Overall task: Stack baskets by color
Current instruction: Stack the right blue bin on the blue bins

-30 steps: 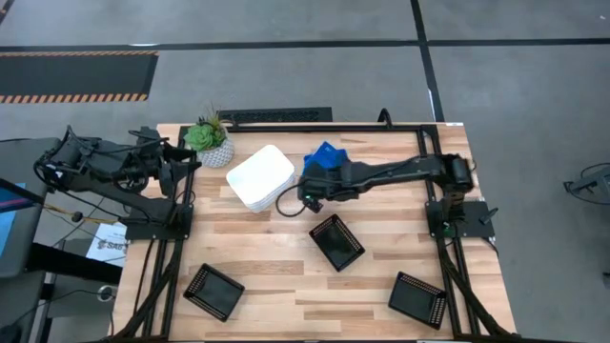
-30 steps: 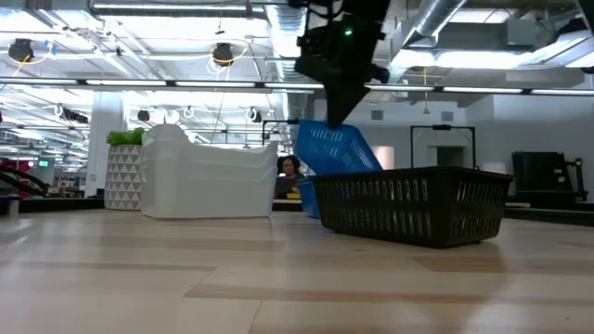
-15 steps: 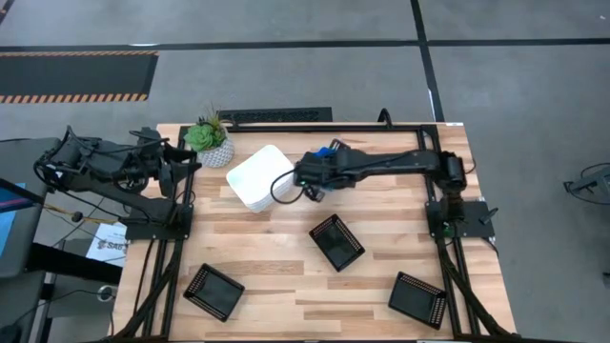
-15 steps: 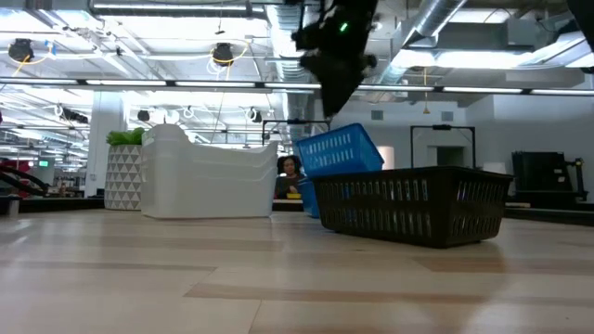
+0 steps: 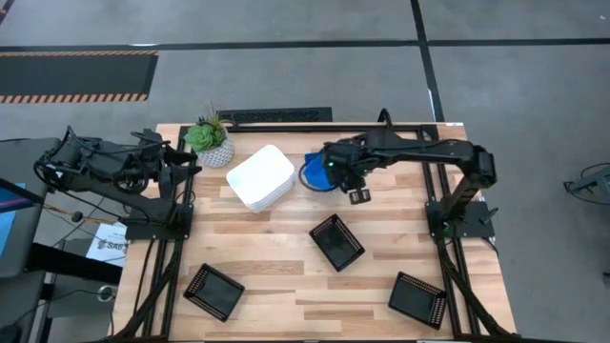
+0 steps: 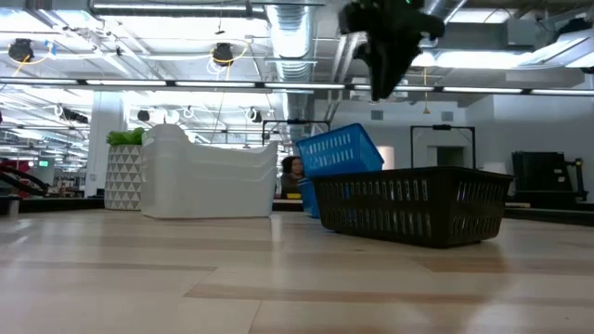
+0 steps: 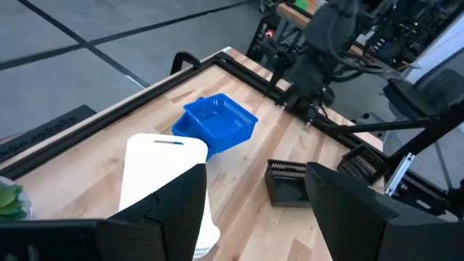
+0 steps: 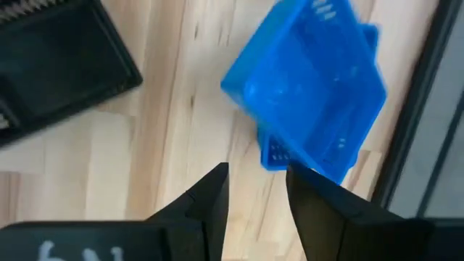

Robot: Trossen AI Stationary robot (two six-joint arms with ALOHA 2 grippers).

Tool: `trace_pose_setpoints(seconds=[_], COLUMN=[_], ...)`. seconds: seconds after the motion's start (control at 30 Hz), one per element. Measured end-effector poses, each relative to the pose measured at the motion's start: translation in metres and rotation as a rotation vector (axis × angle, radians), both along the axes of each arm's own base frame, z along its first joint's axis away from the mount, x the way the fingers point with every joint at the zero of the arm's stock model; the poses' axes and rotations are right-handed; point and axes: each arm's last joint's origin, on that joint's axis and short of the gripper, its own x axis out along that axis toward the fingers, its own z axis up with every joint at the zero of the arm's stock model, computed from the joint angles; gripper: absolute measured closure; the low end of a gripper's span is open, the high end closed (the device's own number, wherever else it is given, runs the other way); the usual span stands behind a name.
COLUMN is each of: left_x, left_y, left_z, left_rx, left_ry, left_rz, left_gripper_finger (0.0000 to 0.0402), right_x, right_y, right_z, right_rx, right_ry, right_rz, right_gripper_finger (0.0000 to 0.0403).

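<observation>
A blue basket [image 8: 312, 80] lies tilted on a lower blue basket [image 8: 304, 156] at the table's far middle [image 5: 313, 172], its upper rim raised in the low view [image 6: 339, 151]. Next to them on the left stands a white stack of baskets [image 5: 260, 177]. Three black baskets lie apart: one at the middle [image 5: 335, 241], one near left [image 5: 213, 291], one near right [image 5: 417, 298]. My right gripper [image 8: 257, 192] hangs open above the table, just right of the blue baskets [image 5: 359, 194], touching nothing. My left gripper [image 7: 257, 210] waits open at the table's left edge.
A potted green plant [image 5: 210, 141] stands at the far left, close to the white stack. A black frame rail [image 5: 286, 116] runs along the far edge. Bare wood lies between the black baskets and along the near middle [image 5: 305, 300].
My right gripper has let go of the blue basket, risen, rolled its wrist and swung toward the table's right edge. The blue basket, held steeply tipped a second ago, now rests tilted on the blue basket beneath it.
</observation>
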Motion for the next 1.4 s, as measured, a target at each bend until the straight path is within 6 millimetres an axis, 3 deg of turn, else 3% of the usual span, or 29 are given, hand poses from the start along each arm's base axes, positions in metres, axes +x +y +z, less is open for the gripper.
trace_pose_setpoints(seconds=[0.17, 0.43, 0.87, 1.17, 1.4], left_x=[0.0, 0.0, 0.0, 0.0, 0.0], left_y=[0.0, 0.001, 0.001, 0.001, 0.001], left_z=[0.0, 0.0, 0.0, 0.0, 0.0], left_rx=[0.006, 0.002, -0.009, -0.013, -0.013], left_ry=[0.001, -0.006, -0.012, -0.013, -0.013], left_rz=[0.001, 0.025, 0.034, 0.035, 0.036], left_gripper_finger=[0.0178, 0.0178, 0.0178, 0.0178, 0.0178], right_x=[-0.013, -0.009, -0.01, -0.006, 0.003], right_y=[-0.014, -0.029, -0.047, -0.048, -0.05], right_z=[-0.022, -0.048, -0.052, -0.051, -0.074], right_rx=[-0.006, -0.056, -0.044, -0.041, -0.008], right_ry=[0.004, -0.044, -0.082, -0.119, -0.047], right_rz=[0.031, 0.114, 0.144, 0.176, 0.17], right_gripper_finger=[0.0254, 0.0261, 0.0264, 0.0266, 0.0267])
